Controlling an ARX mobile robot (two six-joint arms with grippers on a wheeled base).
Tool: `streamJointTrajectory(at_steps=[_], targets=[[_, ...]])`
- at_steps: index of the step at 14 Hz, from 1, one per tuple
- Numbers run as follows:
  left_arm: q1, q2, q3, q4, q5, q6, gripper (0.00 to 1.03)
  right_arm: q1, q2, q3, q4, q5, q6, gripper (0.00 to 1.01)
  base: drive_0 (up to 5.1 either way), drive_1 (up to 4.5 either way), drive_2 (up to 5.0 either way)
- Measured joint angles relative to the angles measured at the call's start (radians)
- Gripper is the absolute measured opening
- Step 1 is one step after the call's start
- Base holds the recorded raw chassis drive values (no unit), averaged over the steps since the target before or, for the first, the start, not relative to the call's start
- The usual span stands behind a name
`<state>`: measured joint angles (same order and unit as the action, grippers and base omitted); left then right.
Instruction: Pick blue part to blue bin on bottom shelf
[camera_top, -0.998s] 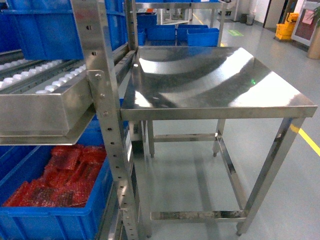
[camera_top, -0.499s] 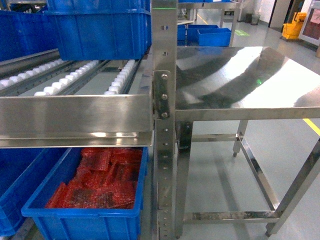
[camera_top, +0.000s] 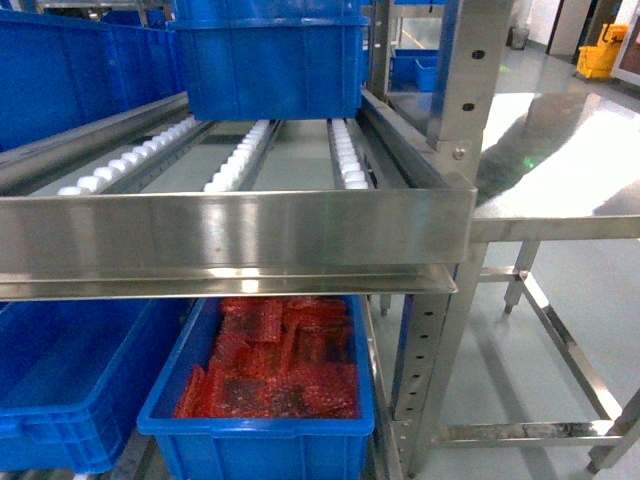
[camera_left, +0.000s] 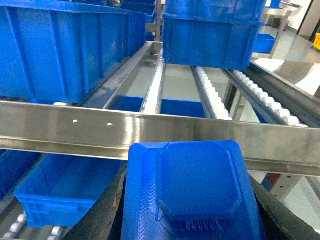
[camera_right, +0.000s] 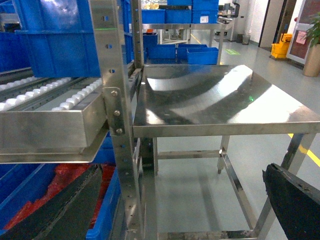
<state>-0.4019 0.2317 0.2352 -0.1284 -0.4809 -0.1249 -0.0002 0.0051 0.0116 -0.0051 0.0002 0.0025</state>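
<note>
The chunky bright-blue plastic part (camera_left: 192, 192) fills the bottom of the left wrist view, seemingly pinched between the left jaws, whose dark edges flank it. It hangs before the steel roller rack rail (camera_left: 150, 132). The right jaws stand spread, holding nothing.

glossy steel rack (camera_top: 240, 235), ribbed blue plastic part (camera_left: 192, 190)

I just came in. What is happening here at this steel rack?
The robot faces the steel rack with the blue part clamped in its left tool. The right tool is open and empty. Below the roller shelf sit an empty blue bin on the left and a bin of red packets. The part is not yet placed.
</note>
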Motion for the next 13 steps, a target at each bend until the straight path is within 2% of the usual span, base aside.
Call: streamJointTrajectory(at_steps=[12, 13], targets=[[0.000, 0.000, 0.000, 0.001, -0.001, 0.000, 0.43, 0.000, 0.000, 0.000, -0.002, 0.000, 0.000, 0.98, -5.0, 2.42, 2.4], [-0.001, -0.002, 0.000, 0.000, -0.007, 0.000, 0.43, 0.000, 0.000, 0.000, 0.003, -0.004, 0.000, 0.98, 0.0, 0.00, 0.0]])
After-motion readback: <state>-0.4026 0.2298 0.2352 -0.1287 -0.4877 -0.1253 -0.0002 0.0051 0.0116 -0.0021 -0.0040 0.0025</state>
